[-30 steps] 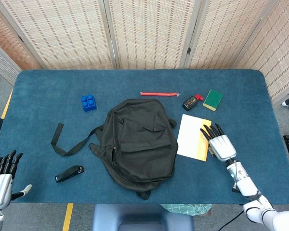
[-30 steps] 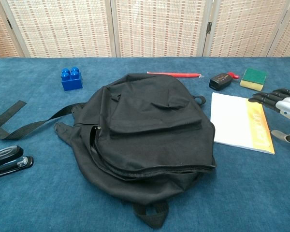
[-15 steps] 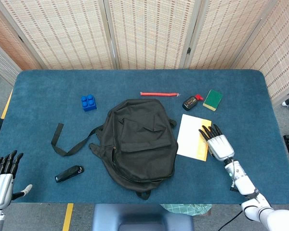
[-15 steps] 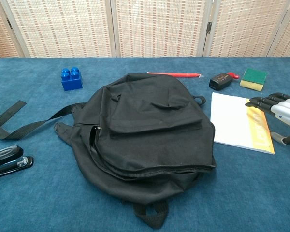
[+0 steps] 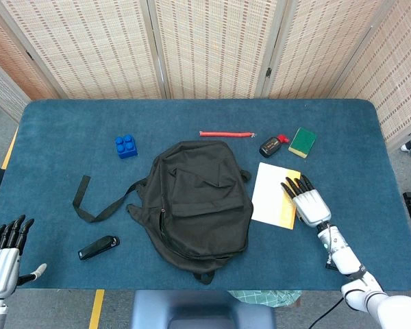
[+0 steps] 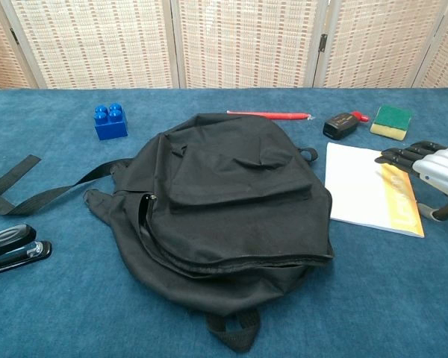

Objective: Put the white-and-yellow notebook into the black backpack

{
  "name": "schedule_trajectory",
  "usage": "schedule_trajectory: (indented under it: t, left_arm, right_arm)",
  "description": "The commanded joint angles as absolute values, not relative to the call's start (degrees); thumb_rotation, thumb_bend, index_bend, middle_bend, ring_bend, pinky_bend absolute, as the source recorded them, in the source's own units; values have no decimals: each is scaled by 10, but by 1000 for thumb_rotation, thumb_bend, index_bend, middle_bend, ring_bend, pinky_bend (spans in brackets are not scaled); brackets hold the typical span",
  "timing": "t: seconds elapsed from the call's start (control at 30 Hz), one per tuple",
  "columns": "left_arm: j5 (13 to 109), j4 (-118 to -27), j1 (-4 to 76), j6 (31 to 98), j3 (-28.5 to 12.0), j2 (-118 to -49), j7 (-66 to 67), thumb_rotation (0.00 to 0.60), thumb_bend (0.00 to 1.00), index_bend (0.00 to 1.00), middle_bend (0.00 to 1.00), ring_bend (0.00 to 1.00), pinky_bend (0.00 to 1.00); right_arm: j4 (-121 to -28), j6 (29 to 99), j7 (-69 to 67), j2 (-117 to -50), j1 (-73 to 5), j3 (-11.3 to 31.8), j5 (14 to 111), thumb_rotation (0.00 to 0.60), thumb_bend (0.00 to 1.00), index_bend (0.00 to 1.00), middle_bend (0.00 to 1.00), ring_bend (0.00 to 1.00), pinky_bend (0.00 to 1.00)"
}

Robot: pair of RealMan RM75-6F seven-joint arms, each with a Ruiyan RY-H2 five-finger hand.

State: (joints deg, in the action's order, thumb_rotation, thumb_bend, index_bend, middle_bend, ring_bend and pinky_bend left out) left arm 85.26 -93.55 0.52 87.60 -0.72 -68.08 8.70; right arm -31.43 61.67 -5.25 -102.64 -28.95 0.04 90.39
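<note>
The white-and-yellow notebook (image 5: 274, 195) (image 6: 366, 188) lies flat on the blue table, just right of the black backpack (image 5: 197, 199) (image 6: 224, 198). The backpack lies flat at the table's middle, its zip running along the near side. My right hand (image 5: 308, 202) (image 6: 433, 168) rests at the notebook's right yellow edge, fingers spread and stretched over it, holding nothing. My left hand (image 5: 3, 253) is off the table's near left corner, fingers spread and empty; the chest view does not show it.
A blue brick (image 5: 126, 146) (image 6: 110, 121) sits left of the backpack, a black stapler (image 5: 98, 247) (image 6: 11, 250) near the front left. A red pen (image 5: 226, 133), a small black bottle with a red cap (image 5: 272, 144) and a green-yellow sponge (image 5: 302, 142) lie behind the notebook. The backpack strap (image 5: 89, 202) trails left.
My right hand has slid slightly left, its fingertips now over the notebook's yellow edge. The left hand, notebook and backpack have not moved.
</note>
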Motion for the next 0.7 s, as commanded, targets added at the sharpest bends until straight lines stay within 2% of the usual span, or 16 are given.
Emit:
schedule_trajectory:
  t: [0.03,0.6,0.7]
  left_arm:
    - [853,-935,5,877,-7,-680,86,600,201,67,34,45,0]
    - [852,-933,3,876,-6,-678,77,600,201,64,34,46,0]
    - [851,-933,3,875,-6,-677,76,600,201,65,34,46,0]
  right_arm:
    - [-317,615,-50,-1027,-293,1,903,600,451,0,66,95,23]
    - [-385,650,-49,-1006,-316,21,900,600,452,0,115,142,38]
    - [-389,656,-50,-1009,-320,24,901,600,492,0,129,161,65]
